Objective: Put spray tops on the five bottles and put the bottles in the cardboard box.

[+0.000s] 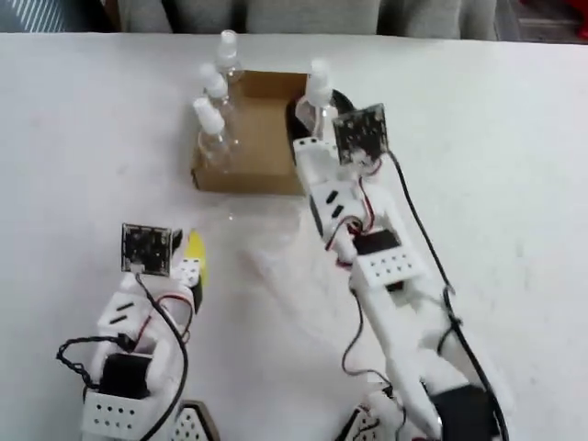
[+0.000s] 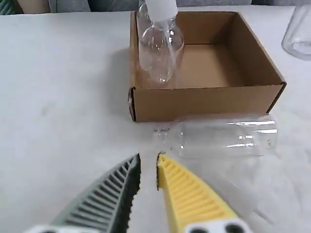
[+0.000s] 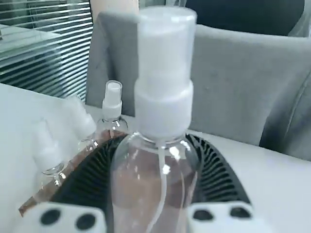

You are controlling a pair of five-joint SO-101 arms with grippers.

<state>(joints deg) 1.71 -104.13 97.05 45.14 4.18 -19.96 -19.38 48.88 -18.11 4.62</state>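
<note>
The cardboard box stands open at the table's far middle. Three clear bottles with white spray tops stand along its left side; the left wrist view has the nearest one inside the box's left front corner. My right gripper is shut on a fourth capped bottle, held upright at the box's right edge. A bottle without a top lies on its side just in front of the box. My left gripper sits short of its neck, fingers a narrow gap apart, holding nothing.
The right arm and its cables stretch across the table's right middle toward the box. The left arm's base fills the near left corner. Grey chairs stand behind the table's far edge. White tabletop lies open to the right and left of the box.
</note>
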